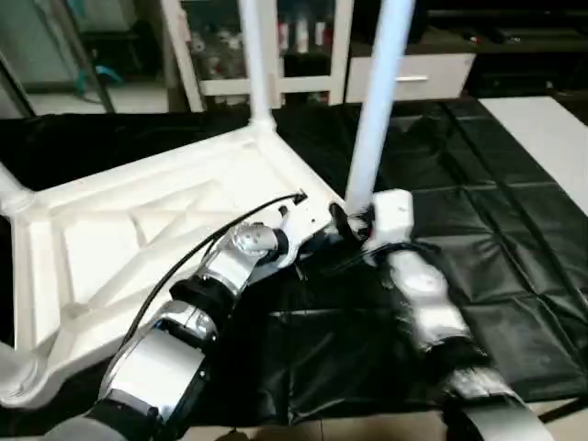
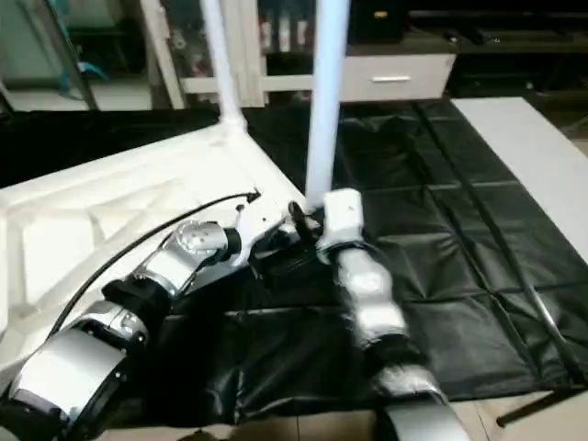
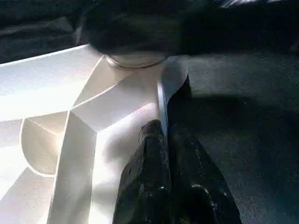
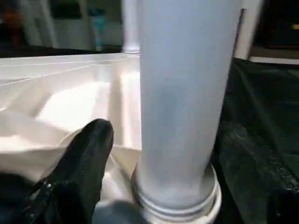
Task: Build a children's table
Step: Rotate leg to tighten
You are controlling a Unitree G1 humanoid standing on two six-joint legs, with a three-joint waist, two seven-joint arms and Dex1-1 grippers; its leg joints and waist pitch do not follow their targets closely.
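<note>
1. Left gripper [image 3: 166,154] pinched shut on rim of upturned table top [image 1: 138,230]; keep it steadying.
2. Right gripper [image 4: 140,154] spread beside upright leg [image 1: 377,110] in near corner socket [image 4: 175,205]; check seating, withdraw straight.
3. Farther: second leg [image 1: 257,64] standing, white board [image 1: 542,138], shelving [image 1: 266,46] beyond black worktable [image 1: 496,248].

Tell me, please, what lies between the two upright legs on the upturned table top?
In the left eye view, between the far leg and the near leg runs the table top's raised white edge rim; no other object sits on that stretch.
</note>
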